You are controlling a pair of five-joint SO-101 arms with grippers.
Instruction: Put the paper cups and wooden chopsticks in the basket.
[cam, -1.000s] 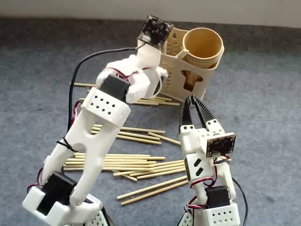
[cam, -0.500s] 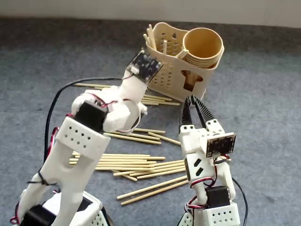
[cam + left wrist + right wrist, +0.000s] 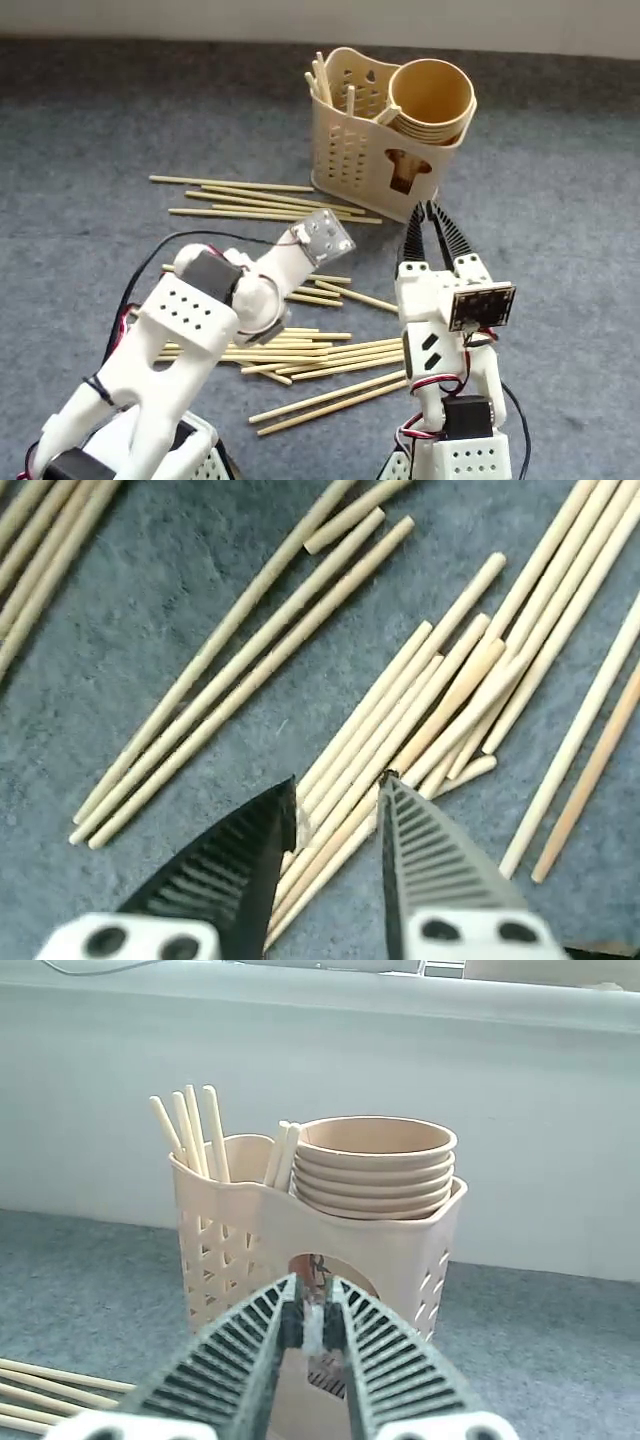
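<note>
- A cream plastic basket with slotted walls [image 3: 352, 165] stands on the grey carpet-like worktop [image 3: 90, 130] at about 1 o'clock in the high view.
- A stack of tan paper cups [image 3: 432, 98] sits nested in the basket's 3 o'clock half. By the look of it, the cup part of the job is done.
- A few pale wooden chopsticks [image 3: 322, 78] stand on end in the basket's 9 o'clock half, leaning against its rim.
- Many more loose wooden chopsticks [image 3: 250, 197] lie flat on the worktop. One row is just beside the basket's base at 10 o'clock, and a thicker scatter [image 3: 300, 352] lies at 6 to 7 o'clock.
- The left gripper [image 3: 338, 788] points down into that lower scatter. Its black ridged fingers are moderately parted and hold nothing.
- The fingertips sit on either side of a small bundle of sticks [image 3: 400, 730], probably lined up to pinch several at once.
- The right gripper [image 3: 424, 210] is at 5 o'clock and points toward 12, at the basket's front wall. Its fingers are drawn nearly together and hold nothing, so it seems parked clear of the other arm's work.
- Most chopsticks are not yet in the basket, so the task looks well short of finished.
</note>
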